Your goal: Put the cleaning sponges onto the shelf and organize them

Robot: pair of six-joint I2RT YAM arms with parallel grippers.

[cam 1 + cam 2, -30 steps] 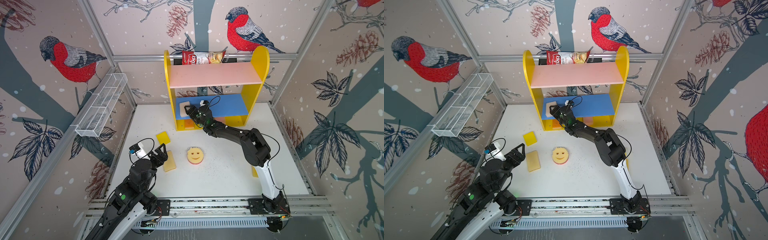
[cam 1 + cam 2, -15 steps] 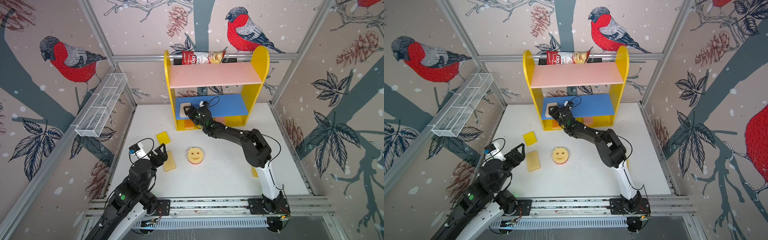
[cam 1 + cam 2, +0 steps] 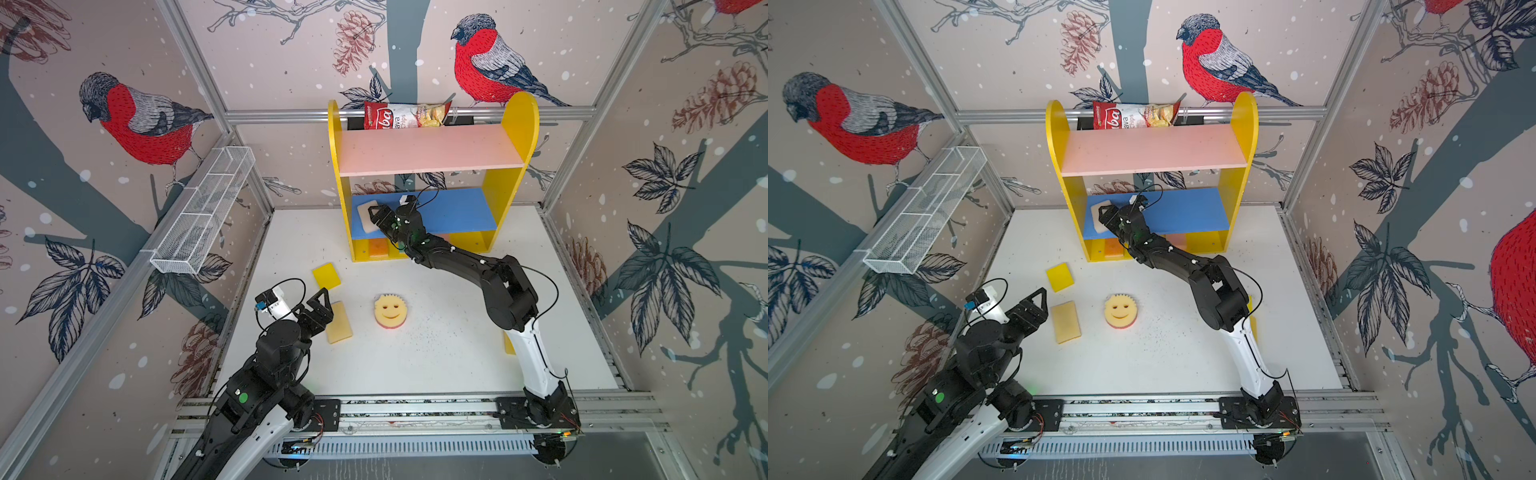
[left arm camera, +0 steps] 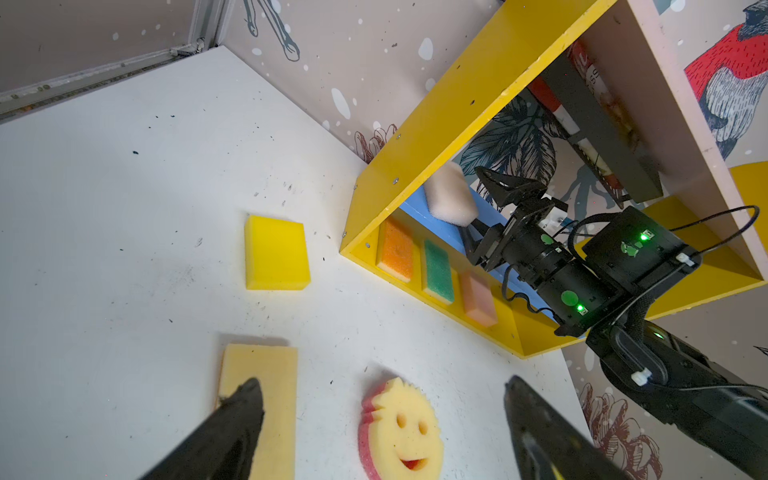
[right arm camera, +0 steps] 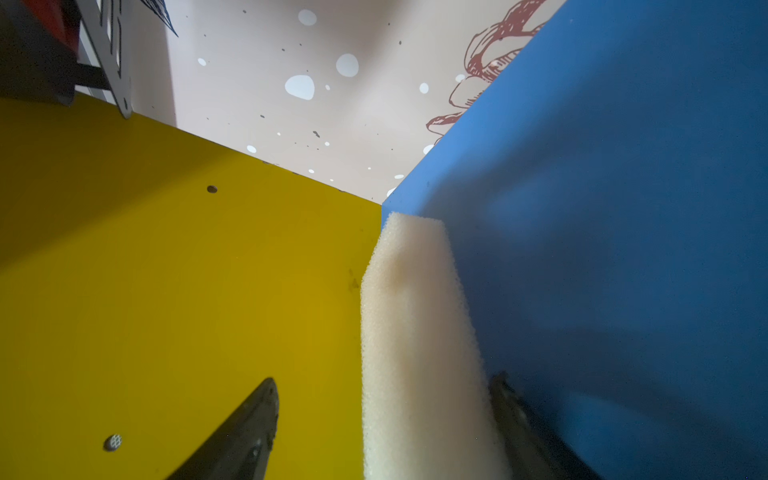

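Black arms (image 3: 457, 259), white base links (image 3: 532, 353), green LEDs (image 4: 643, 237), looping black cables (image 4: 731, 209).

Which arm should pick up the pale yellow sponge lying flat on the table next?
Left. The left end effector hovers open right beside the pale yellow sponge, while the right end effector is far off inside the shelf, open around the cream sponge on the blue board.

We find the shelf (image 3: 517, 124) at back centre of the table (image 3: 436, 365), w/ a chips bag (image 3: 401, 116) on a dark ledge behind it. The mid-board sponge (image 3: 365, 214) lies at the left end; 3 base sponges (image 4: 438, 272) sit in a row below. In front: far sponge (image 3: 326, 275), near sponge (image 3: 340, 323) before it, round sponge (image 3: 390, 311) to its right.
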